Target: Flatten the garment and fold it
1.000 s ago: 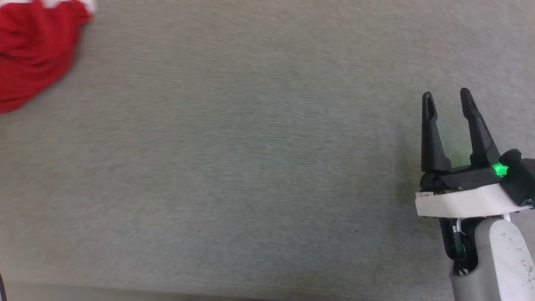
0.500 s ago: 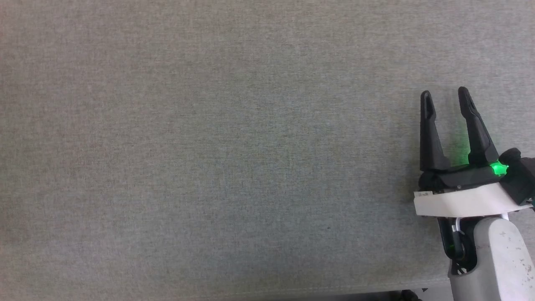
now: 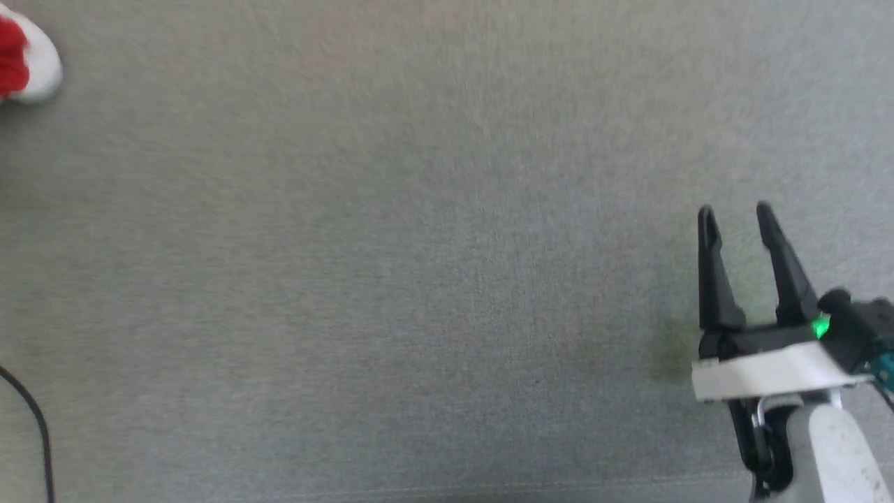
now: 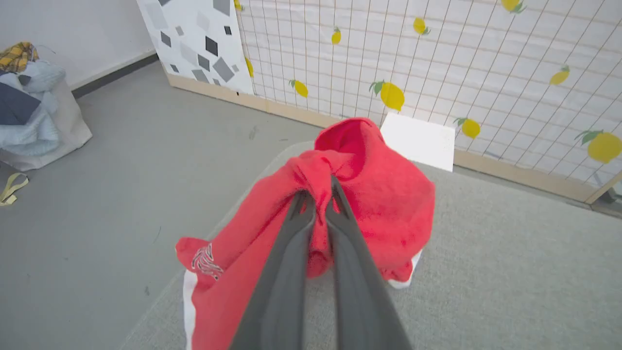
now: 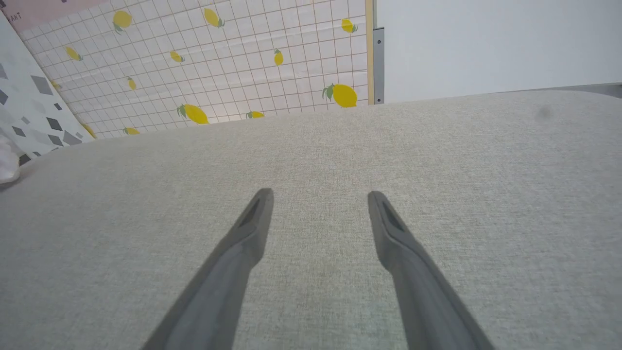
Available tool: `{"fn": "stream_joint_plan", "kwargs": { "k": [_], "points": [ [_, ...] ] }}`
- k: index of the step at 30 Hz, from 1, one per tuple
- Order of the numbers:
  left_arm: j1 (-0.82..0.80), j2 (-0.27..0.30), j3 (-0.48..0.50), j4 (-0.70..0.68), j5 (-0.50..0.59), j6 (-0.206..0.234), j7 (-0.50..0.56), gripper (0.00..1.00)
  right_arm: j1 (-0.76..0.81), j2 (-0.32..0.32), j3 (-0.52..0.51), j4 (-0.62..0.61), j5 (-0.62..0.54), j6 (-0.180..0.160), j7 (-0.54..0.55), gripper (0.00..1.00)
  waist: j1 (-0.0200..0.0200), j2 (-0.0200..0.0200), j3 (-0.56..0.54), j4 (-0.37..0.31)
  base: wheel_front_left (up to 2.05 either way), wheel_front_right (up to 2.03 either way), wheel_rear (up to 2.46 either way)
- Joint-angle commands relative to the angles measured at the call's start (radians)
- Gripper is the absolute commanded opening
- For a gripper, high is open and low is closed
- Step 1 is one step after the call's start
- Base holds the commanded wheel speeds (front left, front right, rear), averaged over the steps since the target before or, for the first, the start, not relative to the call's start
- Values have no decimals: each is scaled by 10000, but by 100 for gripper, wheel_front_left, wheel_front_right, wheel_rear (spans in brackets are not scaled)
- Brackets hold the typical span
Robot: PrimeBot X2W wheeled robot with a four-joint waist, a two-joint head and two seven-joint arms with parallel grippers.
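Note:
The garment (image 4: 384,204) is a bunched heap of bright red cloth with white trim near the table's corner in the left wrist view. My left gripper (image 4: 319,194) is shut on a pinched fold of it near the top of the heap. A dark-and-white print (image 4: 206,257) shows on a lower flap. In the head view a red and white bit of the garment (image 3: 24,59) pokes in at the upper left edge. My right gripper (image 3: 733,213) stands open at the lower right over bare table, far from the cloth; the right wrist view shows the right gripper (image 5: 320,194) with nothing between its fingers.
The grey fabric-covered table (image 3: 391,279) stretches wide around my right gripper. A dark cable (image 3: 31,419) curves at the lower left. Beyond the table stand a lemon-print screen (image 4: 437,63), a white box (image 4: 420,141) and a bag of clothes (image 4: 34,116) on the floor.
The head view has shifted, so the garment's edge left and came back at the upper left. My left gripper has closed on the garment. The right gripper stays open.

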Motion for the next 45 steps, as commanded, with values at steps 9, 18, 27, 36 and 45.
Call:
{"fn": "stream_joint_plan", "kwargs": {
  "k": [9,18,27,36,45],
  "points": [
    [-1149,-978,-1304,503,450,-743,-2509,0,1292,11,-419,186,101,-17,-58,100,0,-1,-3683,876,0,0,0],
    [-1664,-2480,-3513,742,1077,-1260,-3115,0,1862,11,-581,142,-55,-17,-59,100,0,-1,-4423,500,0,0,0],
    [-1432,-4284,-5370,1874,897,-1863,-3583,0,1915,11,-332,148,-206,-17,-59,100,0,-1,-4411,-664,0,0,0],
    [-815,-4695,-7293,3591,-212,-2173,-3134,0,1849,11,-35,184,-233,-17,-59,100,0,-1,-4012,-2061,0,0,0],
    [-303,-4702,-9340,6212,-1287,-2152,127,0,1733,11,139,181,11,-17,-59,100,0,-1,-3529,-2881,0,0,0]
  ]
}}
